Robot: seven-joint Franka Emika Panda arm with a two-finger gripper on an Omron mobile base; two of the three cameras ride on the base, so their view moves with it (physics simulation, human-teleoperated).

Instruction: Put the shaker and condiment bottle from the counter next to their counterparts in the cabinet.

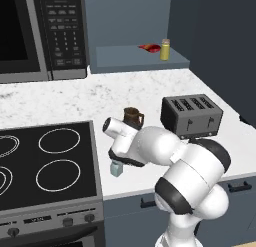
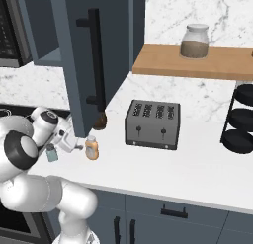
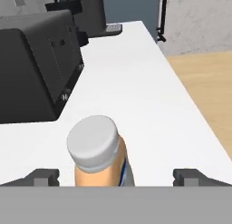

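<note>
White-capped condiment bottle [image 3: 99, 154] stands upright on the counter [image 3: 131, 91], sitting between the two finger tips of the gripper [image 3: 117, 177] in the hand view; fingers are spread wide, one far to each side of the bottle, neither touching it. Bottle body is translucent orange, cap nearest the camera. From the right base view the same bottle [image 2: 91, 148] is on the speckled white countertop near the front edge, just beside the hand, with the grey-blue shaker [image 2: 51, 152] a little further toward the stove side, also upright. Left base view shows the shaker [image 1: 116, 168] right below the arm's wrist, next to the stove [image 1: 45, 161] edge. Brown mug [image 1: 132, 117] sits behind the arm, black toaster [image 1: 192, 115] to its right, well apart from the bottle. Cabinet [image 1: 140, 58] niche at the back has the yellow-green jar [image 1: 165, 50] upright on its ledge with the flat red item [image 1: 148, 47] lying just beside it. Microwave [image 1: 42, 33] is left of the niche. Wooden shelf [image 2: 192, 62] in the right base view carries a glass jar [image 2: 194, 40].
</note>
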